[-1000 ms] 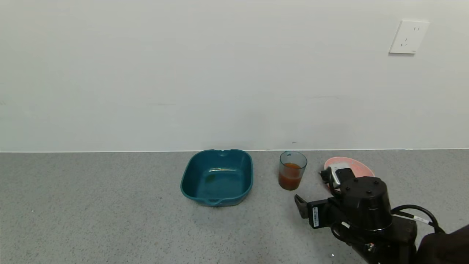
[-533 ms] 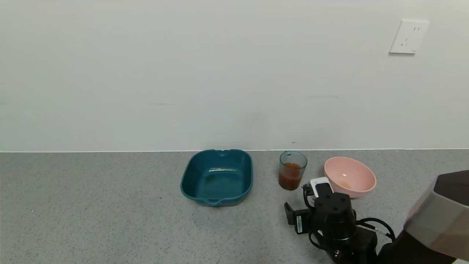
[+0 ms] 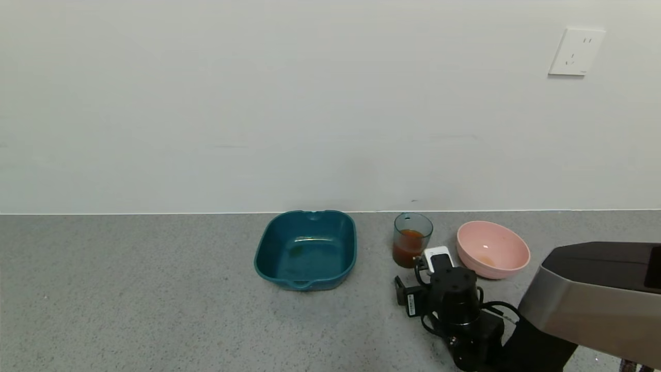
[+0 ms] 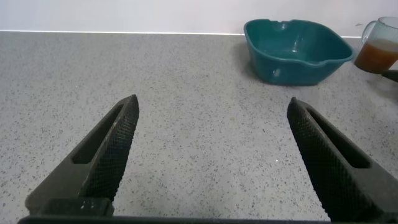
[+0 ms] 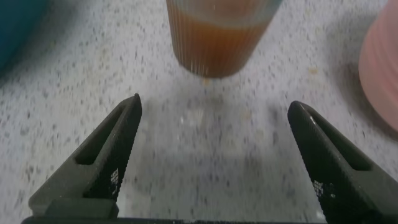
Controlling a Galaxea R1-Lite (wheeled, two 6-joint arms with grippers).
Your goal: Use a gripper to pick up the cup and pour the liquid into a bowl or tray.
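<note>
The ribbed translucent cup stands upright on the grey counter, about half full of reddish-brown liquid. The dark teal tray sits to its left. My right gripper is open and empty, low over the counter just in front of the cup. In the right wrist view the cup stands just beyond the open fingertips, not between them. My left gripper is open and empty over bare counter, far from the tray and cup; it does not show in the head view.
A round pink bowl sits right of the cup, close to my right gripper; it also shows in the right wrist view. The white wall runs just behind the dishes, with an outlet. Open counter lies left of the tray.
My right arm has moved left and forward toward the cup, uncovering the pink bowl. The gripper now sits just in front of the cup. Cup, tray and bowl have not moved.
</note>
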